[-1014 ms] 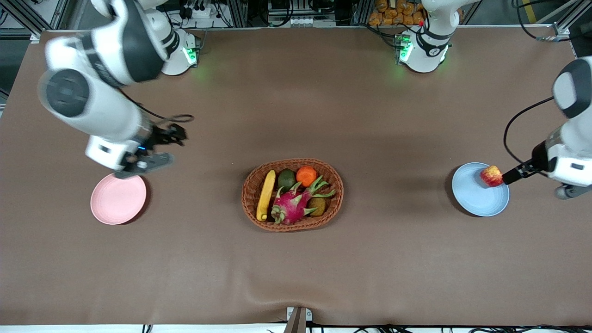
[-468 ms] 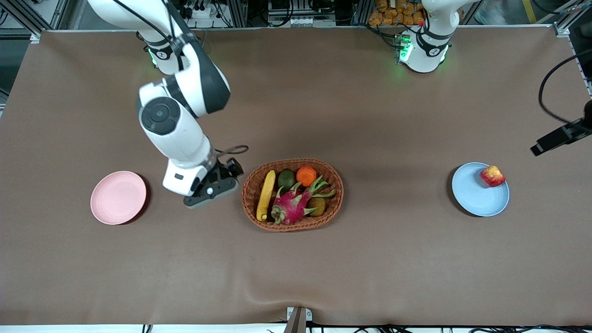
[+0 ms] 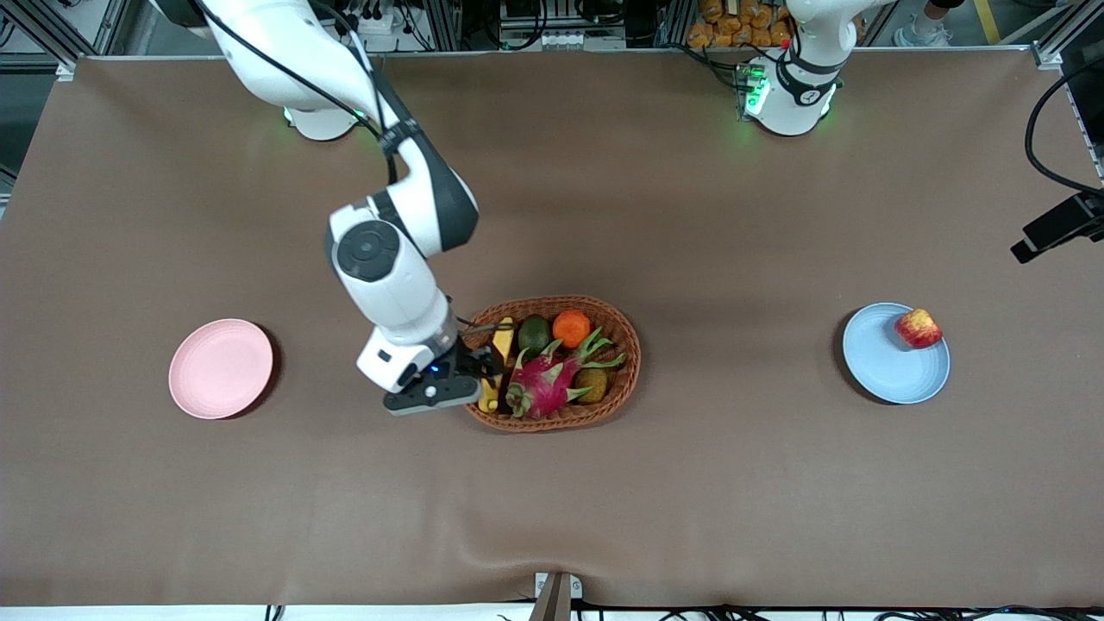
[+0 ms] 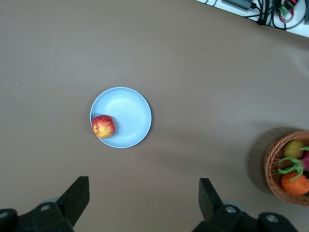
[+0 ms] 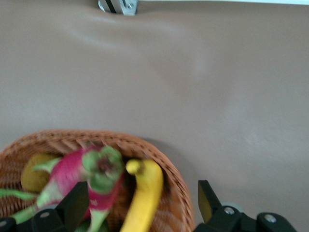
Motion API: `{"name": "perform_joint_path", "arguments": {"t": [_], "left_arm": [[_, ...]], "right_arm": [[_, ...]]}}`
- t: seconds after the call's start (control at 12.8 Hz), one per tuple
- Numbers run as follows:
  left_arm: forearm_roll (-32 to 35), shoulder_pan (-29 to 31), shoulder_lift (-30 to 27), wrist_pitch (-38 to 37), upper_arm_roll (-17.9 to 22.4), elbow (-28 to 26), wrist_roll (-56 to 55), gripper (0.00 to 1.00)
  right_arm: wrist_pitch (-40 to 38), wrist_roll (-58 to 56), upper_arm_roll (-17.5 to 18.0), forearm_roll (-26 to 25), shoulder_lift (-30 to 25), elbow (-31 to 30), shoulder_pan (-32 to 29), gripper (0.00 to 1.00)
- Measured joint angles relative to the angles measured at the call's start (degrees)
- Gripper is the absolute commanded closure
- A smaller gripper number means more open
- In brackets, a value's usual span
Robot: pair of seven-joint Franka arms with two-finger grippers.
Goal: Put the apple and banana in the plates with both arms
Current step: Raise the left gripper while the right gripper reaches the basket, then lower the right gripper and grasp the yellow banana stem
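While left arm waits, right end effector over banana, spread.

The brown table carries 2 plates and a wicker basket.

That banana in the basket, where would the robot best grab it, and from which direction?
Probably around its middle, coming straight down. The banana lies lengthwise along the wicker basket's rim at the right arm's end, with the dragon fruit close beside it, so only its top is free. The right gripper, open, is over it; its fingers should straddle the slim width.
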Motion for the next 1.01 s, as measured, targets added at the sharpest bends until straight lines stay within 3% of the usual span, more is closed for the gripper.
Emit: {"name": "perform_joint_path", "arguments": {"t": [0.08, 0.23, 0.39, 0.62, 1.01], "left_arm": [[0.00, -1.69, -0.82, -0.48, 1.75, 0.00, 1.28, 0.00], [-0.08, -10.53, -2.09, -3.54, 11.13, 0.00, 2.24, 0.00], [-0.12, -16.27, -2.50, -4.53, 16.78, -0.20, 2.53, 0.00], [-0.12, -19.56, -2.89, -4.71, 19.68, -1.63, 2.53, 0.00], [-0.12, -19.58, -3.30, -4.71, 20.46, -3.46, 2.53, 0.00]], "right_arm": [[2.28, 0.51, -0.01, 0.02, 1.81, 0.63, 0.08, 0.00], [4.13, 0.87, -0.09, 0.14, 4.30, 1.16, 0.08, 0.00], [4.24, 2.62, -0.08, 0.19, 5.08, 1.51, 0.28, 0.00], [3.77, 3.92, -0.08, 0.22, 5.26, 1.34, 0.48, 0.00], [3.60, 6.87, -0.13, 0.26, 6.61, 1.15, 0.48, 0.03]]}}
